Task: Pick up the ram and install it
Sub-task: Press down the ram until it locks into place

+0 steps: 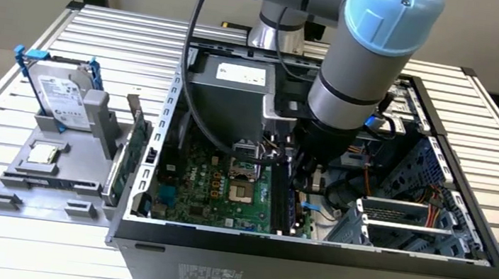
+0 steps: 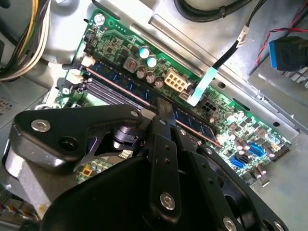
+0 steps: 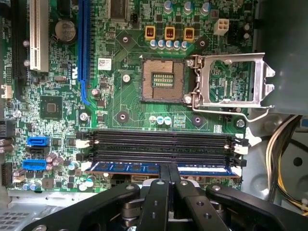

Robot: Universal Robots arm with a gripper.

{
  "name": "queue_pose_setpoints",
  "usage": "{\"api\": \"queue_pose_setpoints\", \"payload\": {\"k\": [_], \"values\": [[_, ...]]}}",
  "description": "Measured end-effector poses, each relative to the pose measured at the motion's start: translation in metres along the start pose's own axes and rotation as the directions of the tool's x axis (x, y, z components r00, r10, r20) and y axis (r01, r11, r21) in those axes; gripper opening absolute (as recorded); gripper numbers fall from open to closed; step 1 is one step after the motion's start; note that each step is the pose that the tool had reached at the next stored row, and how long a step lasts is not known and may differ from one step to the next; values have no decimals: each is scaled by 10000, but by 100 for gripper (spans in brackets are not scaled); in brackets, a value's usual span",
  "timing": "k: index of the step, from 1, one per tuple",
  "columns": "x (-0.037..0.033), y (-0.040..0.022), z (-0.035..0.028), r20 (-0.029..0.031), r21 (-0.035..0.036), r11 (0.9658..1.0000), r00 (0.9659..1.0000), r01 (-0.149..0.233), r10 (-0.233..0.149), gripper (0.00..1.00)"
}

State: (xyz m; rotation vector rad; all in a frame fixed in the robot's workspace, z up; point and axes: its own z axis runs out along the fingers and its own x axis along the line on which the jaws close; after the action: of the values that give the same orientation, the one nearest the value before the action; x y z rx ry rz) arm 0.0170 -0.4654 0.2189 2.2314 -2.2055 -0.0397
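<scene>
On the green motherboard (image 3: 120, 110), past the ribbed black slots (image 3: 159, 142) with white end clips, the ram (image 3: 130, 167), a thin blue-green strip, lies in the slot at the board's edge. The matte black gripper (image 3: 169, 168) pinches its middle, fingers nearly together.

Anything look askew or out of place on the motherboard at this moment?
The CPU socket sits empty with its retention frame flipped open. Otherwise nothing stands out: the ram lies straight along its slot, with the gripper on its middle.
</scene>
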Motion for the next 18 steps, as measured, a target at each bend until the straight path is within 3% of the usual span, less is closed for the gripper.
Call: {"api": "queue_pose_setpoints", "payload": {"k": [2, 4, 18], "values": [[-2, 1, -49, 97, 25, 10000, 10000, 2, -3, 0], [3, 5, -149, 65, 17, 10000, 10000, 2, -2, 0], [-7, 18, -786, 63, 16, 10000, 10000, 1, -1, 0]]}}
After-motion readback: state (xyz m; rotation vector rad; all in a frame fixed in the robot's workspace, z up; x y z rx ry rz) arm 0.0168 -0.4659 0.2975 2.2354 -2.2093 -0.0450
